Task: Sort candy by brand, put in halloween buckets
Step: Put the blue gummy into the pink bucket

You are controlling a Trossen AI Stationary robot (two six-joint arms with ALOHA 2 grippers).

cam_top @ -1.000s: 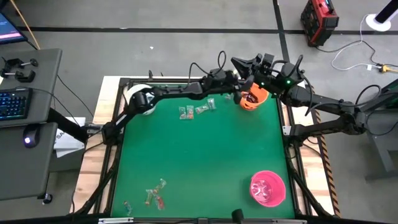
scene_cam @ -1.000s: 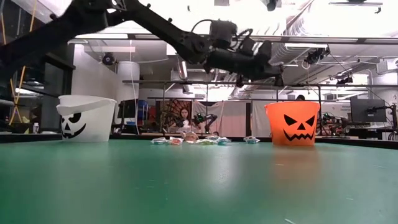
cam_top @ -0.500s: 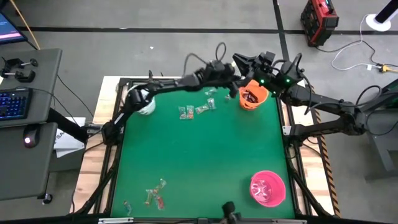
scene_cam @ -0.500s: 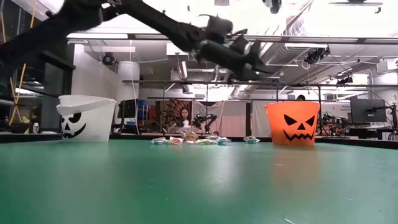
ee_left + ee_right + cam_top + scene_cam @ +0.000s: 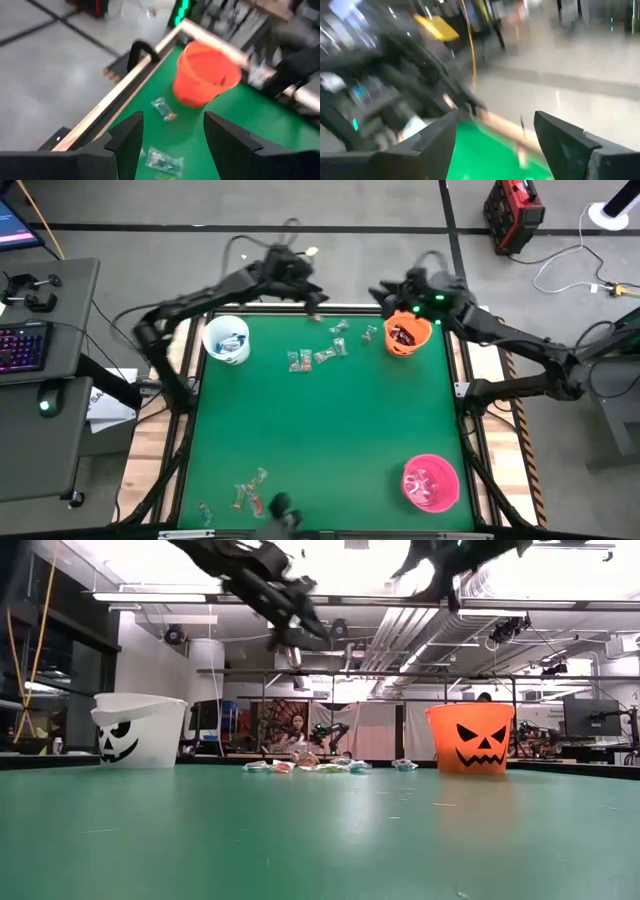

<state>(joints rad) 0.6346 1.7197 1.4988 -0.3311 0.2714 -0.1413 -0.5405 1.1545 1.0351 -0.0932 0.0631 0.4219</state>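
Above the far table edge, left gripper (image 5: 170,150) hovers spread, empty; right gripper (image 5: 495,150) likewise, beside round orange plastic bucket (image 5: 407,337). Wrapped candy cluster (image 5: 318,352) awaits: next, descend, grasp one

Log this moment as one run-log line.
left gripper: open, empty, raised at far edge | right gripper: open, empty, by orange bucket | candy: loose at far centre | white bucket, pink bucket: upright
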